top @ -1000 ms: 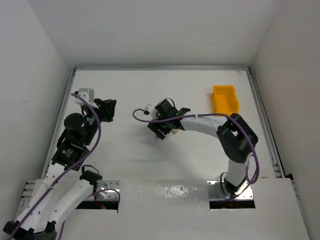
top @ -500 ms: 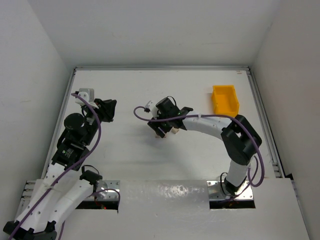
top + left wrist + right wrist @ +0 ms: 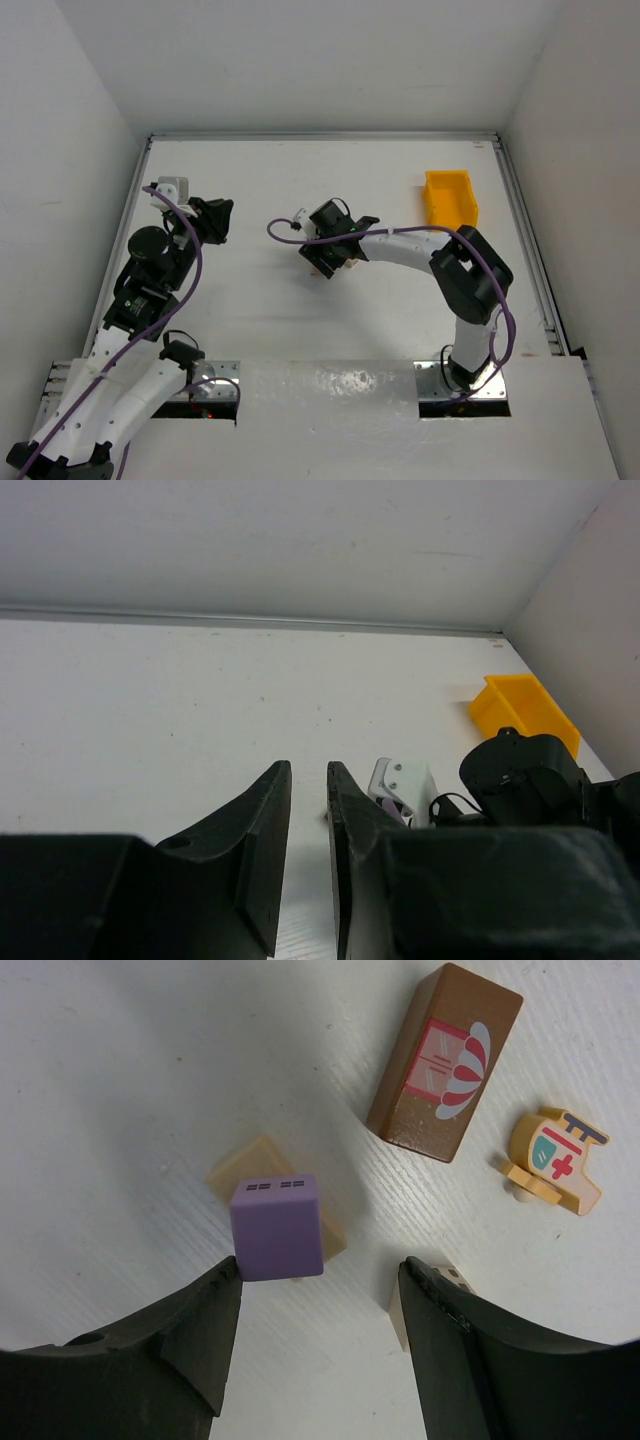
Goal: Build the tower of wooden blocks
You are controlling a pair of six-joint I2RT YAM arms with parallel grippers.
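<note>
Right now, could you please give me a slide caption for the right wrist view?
Open right gripper at a purple block stacked on a tan block; brown block nearby.

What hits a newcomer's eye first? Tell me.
A purple block sits on a pale tan block at the tips of the open right gripper, mid-table. Beside them lie a brown block with a painted awning and a helicopter piece; a yellow bin stands far right.
</note>
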